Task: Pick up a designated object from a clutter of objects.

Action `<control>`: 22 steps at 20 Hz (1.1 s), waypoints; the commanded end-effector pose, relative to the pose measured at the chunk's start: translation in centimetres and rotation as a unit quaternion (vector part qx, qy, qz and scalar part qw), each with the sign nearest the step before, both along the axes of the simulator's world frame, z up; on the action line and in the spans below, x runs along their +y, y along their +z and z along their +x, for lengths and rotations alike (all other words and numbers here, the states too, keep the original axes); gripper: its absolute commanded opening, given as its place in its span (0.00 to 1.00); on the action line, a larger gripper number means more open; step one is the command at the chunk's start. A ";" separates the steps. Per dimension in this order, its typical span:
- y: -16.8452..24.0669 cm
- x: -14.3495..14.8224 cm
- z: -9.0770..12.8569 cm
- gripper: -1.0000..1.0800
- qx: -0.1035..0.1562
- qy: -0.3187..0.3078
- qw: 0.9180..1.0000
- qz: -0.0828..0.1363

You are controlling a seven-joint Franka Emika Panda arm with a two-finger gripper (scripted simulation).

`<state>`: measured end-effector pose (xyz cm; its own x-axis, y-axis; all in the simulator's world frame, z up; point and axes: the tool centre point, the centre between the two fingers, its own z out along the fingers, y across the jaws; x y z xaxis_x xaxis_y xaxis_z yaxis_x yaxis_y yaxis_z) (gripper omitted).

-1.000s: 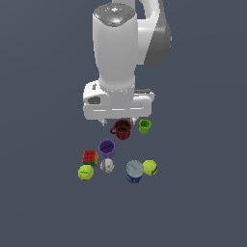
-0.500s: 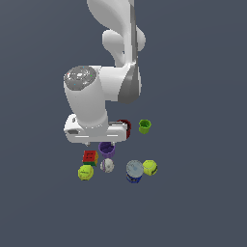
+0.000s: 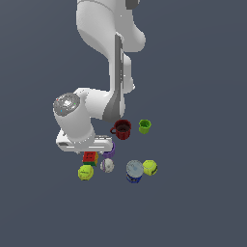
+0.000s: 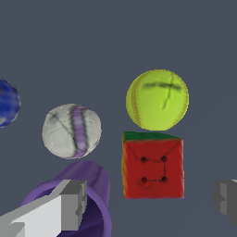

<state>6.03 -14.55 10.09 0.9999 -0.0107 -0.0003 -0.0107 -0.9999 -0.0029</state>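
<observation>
The multicoloured cube (image 4: pixel 152 166) shows a red face with a green edge. In the wrist view it lies just ahead of my open gripper (image 4: pixel 148 201), roughly in line with the gap between the two grey fingers (image 4: pixel 69 203). Nothing is held. In the exterior view the cube (image 3: pixel 90 157) sits just under the white hand (image 3: pixel 79 140), which hovers low over the clutter. A yellow-green ball (image 4: pixel 157 99) touches the cube's near side. A white ball (image 4: pixel 71 131) and the purple cup (image 4: pixel 90 185) lie beside it; one finger is over the cup.
In the exterior view, a dark red mug (image 3: pixel 122 129) and a green cup (image 3: pixel 144 126) stand further back. A blue-white can (image 3: pixel 134 171) and a second yellow-green ball (image 3: pixel 150 167) lie to the exterior view's right. The floor is plain dark grey.
The arm has swung toward the exterior view's left and come down, from above the dark red mug to just over the cube. The objects have not moved.
</observation>
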 end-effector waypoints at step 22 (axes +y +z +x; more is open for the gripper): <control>-6.7 -1.3 -0.2 0.96 0.000 -0.004 1.000 -0.001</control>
<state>6.58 -16.08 4.90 0.9996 -0.0203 0.0220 -0.0204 -0.9998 0.0044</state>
